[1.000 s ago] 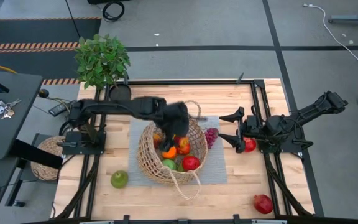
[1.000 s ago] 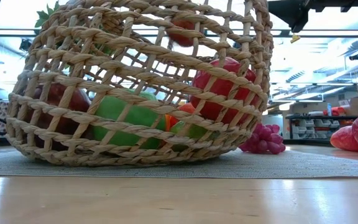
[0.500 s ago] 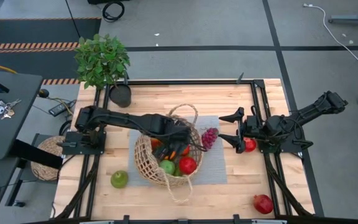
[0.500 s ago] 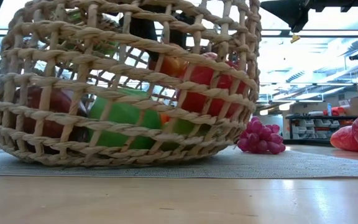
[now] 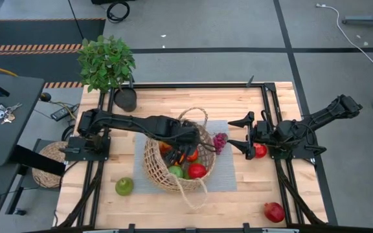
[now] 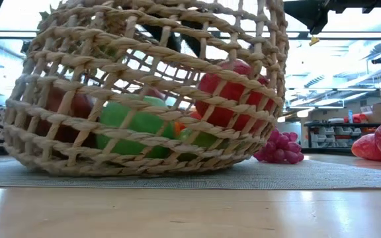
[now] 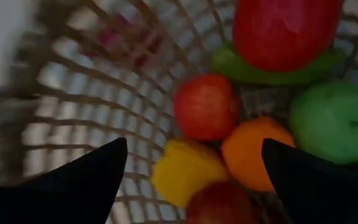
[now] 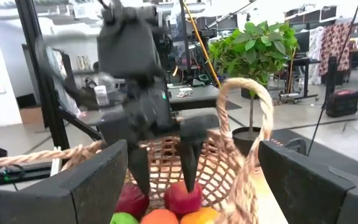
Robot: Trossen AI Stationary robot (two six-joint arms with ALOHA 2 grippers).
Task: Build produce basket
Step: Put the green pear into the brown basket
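Note:
The round wicker basket (image 5: 149,162) stands on a grey mat (image 5: 226,176) mid-table and holds produce: a yellow pepper (image 7: 184,171), an orange (image 7: 257,152), red apples (image 7: 205,106) and green fruit (image 7: 334,121). My left gripper (image 5: 185,154) reaches down into the basket. It is open, its fingers (image 8: 188,163) hanging just over the fruit. My right gripper (image 5: 230,131) waits open at the mat's right edge. Purple grapes (image 5: 219,141) lie on the mat beside the basket.
A red apple (image 5: 259,151) lies under my right arm. A green apple (image 5: 124,186) sits near the front left, a pomegranate (image 5: 274,211) at the front right corner. A potted plant (image 5: 107,61) stands at the far left. The basket's near handle (image 5: 194,194) leans out past the mat's front edge.
My left gripper has gone down deeper into the basket and turned at the wrist. The basket has rocked toward the table's left and come back. A red fruit that showed high in the basket under the gripper is no longer up there.

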